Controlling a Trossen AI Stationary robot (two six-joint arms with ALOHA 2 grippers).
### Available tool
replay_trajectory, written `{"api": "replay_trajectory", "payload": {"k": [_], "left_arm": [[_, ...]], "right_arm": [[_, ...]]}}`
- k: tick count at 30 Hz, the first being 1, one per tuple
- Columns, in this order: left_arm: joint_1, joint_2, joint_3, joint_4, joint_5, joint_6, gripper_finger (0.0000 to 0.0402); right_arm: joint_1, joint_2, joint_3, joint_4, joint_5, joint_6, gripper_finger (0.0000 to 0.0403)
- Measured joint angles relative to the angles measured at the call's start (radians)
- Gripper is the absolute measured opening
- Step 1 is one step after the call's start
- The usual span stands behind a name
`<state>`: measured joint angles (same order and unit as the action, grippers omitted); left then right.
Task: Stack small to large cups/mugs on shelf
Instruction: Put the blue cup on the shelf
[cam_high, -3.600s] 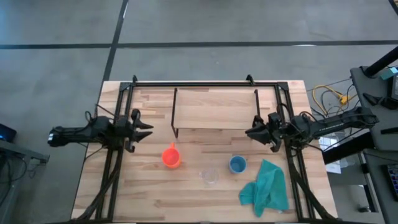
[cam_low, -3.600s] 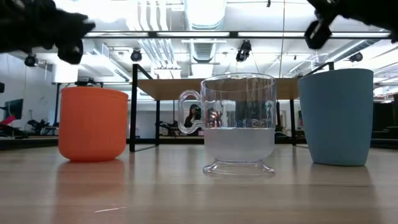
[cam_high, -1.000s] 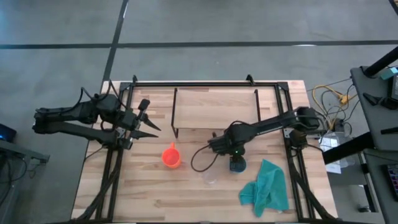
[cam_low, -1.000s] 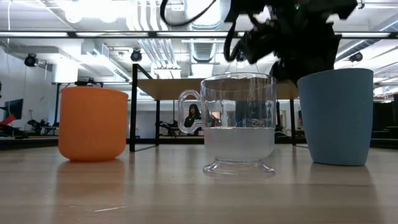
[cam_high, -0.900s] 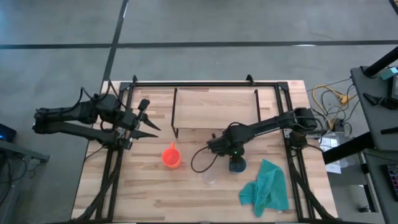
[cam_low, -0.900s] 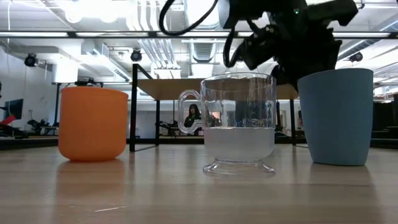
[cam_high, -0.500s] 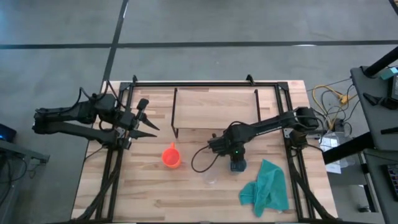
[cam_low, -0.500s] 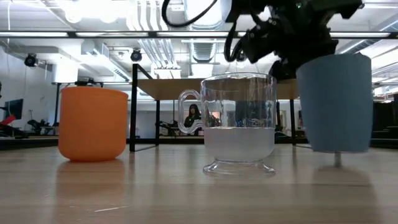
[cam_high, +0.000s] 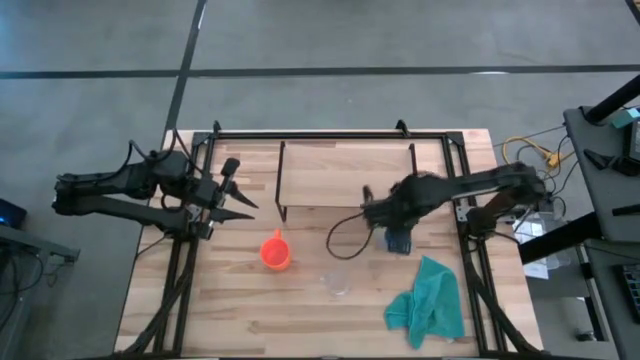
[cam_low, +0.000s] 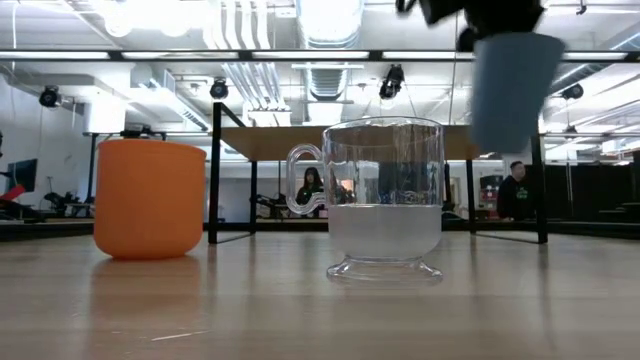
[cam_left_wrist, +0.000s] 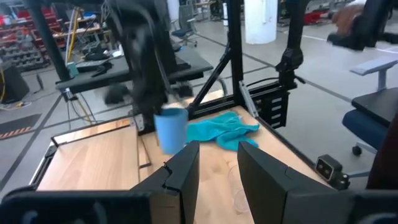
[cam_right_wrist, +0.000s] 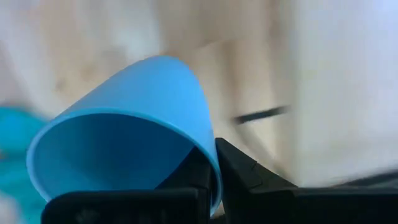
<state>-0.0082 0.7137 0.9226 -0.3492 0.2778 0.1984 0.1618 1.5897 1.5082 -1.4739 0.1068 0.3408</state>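
The right gripper (cam_high: 397, 238) is clamped on the rim of the blue cup (cam_high: 399, 240), one finger inside the wall and one outside, as the right wrist view shows (cam_right_wrist: 134, 146). The cup (cam_low: 510, 85) hangs clear of the table (cam_high: 240, 320); in the low view it sits high, tilted, above and right of the clear cup. From above, it lies just near of the shelf's (cam_high: 345, 172) right end, not on the board.

The clear cup (cam_low: 385, 200) stands upright on the table, near the front, between the orange cup (cam_high: 275, 251) on the left and the teal cloth (cam_high: 430, 302) on the right. The orange cup stands upright, well apart from both grippers.

The left gripper (cam_high: 240, 200) hovers at the table's left side, fingers spread apart and holding nothing.

A person (cam_low: 515, 190) shows in the room beyond.
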Motion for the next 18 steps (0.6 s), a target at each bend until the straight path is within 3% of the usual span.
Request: {"api": "replay_trajectory", "payload": {"k": [4, 9, 18], "left_arm": [[0.0, 0.013, 0.0, 0.009, -0.034, -0.001, 0.0097], [0.0, 0.037, 0.001, 0.058, -0.041, -0.008, 0.0097], [0.0, 0.09, 0.048, 0.087, -0.04, -0.066, 0.0097]], "right_arm": [[-0.034, -0.075, 0.064, 0.001, 0.17, 0.003, 0.0011], [-0.115, -0.121, 0.172, -0.018, 0.289, 0.0, 0.0011], [-0.348, -0.083, 0.367, -0.088, 0.227, -0.061, 0.0011]]}}
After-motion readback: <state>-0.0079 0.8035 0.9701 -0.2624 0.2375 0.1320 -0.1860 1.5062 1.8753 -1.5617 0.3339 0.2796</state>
